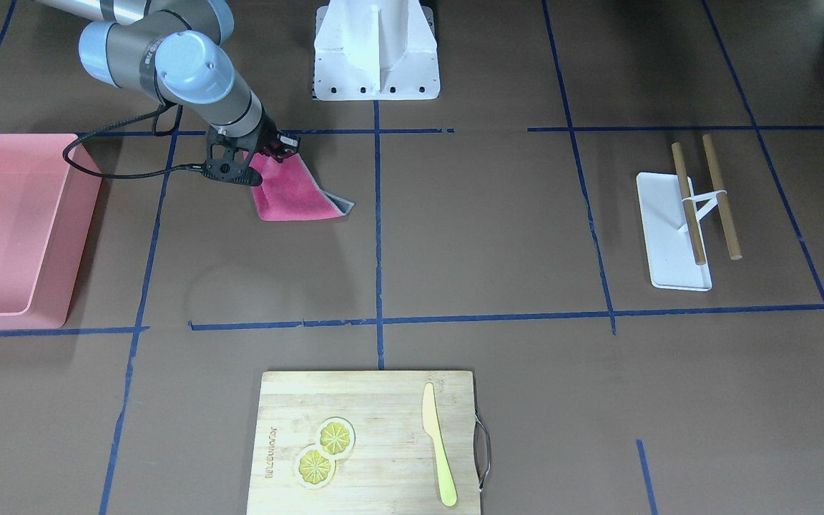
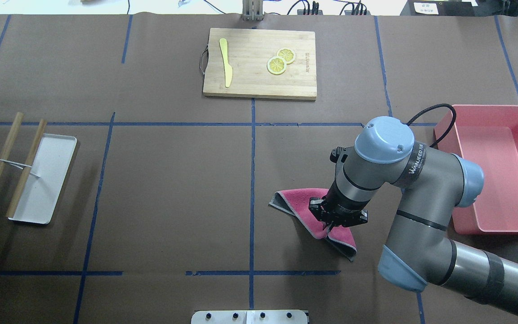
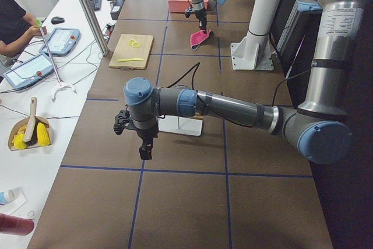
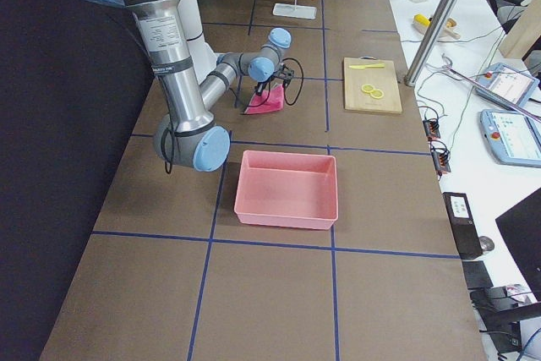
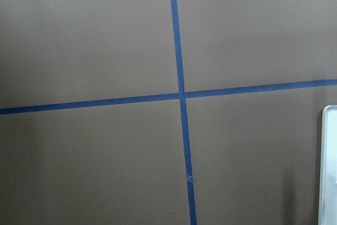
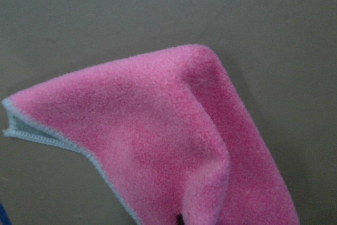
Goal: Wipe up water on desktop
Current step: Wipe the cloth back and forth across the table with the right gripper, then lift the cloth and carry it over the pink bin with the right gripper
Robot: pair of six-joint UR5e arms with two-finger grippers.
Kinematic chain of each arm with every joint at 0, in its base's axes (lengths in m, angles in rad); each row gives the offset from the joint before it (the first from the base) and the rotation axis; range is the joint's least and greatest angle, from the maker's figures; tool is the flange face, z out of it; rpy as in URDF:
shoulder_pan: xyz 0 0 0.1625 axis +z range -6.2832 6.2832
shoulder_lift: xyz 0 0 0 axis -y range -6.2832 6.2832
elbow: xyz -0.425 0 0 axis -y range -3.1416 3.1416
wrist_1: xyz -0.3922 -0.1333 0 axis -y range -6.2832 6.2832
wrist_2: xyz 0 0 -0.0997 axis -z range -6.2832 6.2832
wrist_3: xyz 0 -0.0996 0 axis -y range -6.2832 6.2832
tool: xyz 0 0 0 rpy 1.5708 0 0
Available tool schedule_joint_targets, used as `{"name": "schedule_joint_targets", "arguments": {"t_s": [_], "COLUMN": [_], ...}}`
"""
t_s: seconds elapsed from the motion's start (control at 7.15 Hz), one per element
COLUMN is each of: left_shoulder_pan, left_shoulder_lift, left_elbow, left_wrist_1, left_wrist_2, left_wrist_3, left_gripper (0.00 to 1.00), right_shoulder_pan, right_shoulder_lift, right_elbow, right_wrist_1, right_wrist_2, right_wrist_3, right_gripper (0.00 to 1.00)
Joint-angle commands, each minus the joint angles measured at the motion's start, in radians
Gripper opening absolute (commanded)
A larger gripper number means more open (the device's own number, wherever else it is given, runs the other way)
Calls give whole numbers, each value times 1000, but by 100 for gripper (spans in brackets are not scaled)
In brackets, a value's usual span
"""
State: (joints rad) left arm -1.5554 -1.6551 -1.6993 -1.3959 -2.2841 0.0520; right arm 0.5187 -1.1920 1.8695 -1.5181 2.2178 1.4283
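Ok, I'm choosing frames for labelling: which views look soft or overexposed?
Right wrist view: the pink cloth fills much of the frame, slightly soft. Overhead view: the strip beyond the desktop is blown out white. Left wrist view: evenly lit, tape lines crisp.

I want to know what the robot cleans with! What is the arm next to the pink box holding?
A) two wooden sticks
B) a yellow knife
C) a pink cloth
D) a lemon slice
C: the right gripper is shut on the pink cloth, which hangs from it with its lower edge down on the desktop.
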Motion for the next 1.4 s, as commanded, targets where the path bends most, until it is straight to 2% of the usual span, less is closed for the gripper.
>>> {"name": "schedule_joint_targets", "arguments": {"t_s": [0.0,0.28,0.42,0.7,0.84,0.98,1.26], "left_shoulder_pan": [0,0,0,0,0,0,0], "left_shoulder_lift": [-2,-2,-2,0,0,0,-2], "left_elbow": [1,1,1,0,0,-2,-8], "left_wrist_1": [0,0,0,0,0,0,0], "left_wrist_2": [0,0,0,0,0,-2,-9], "left_wrist_3": [-1,-3,-3,-3,-3,-4,-6], "left_gripper": [100,100,100,100,100,100,100], "right_shoulder_pan": [93,316,416,497,529,576,766], "right_shoulder_lift": [-7,-21,-27,-64,-116,-209,-437], "right_elbow": [61,115,178,249,276,316,271], "right_wrist_1": [-2,-2,-5,-30,-30,-30,-30], "right_wrist_2": [17,205,258,246,200,130,125], "right_wrist_3": [0,-3,-5,-47,-139,-351,-942], "right_gripper": [1,1,1,1,2,2,1]}}
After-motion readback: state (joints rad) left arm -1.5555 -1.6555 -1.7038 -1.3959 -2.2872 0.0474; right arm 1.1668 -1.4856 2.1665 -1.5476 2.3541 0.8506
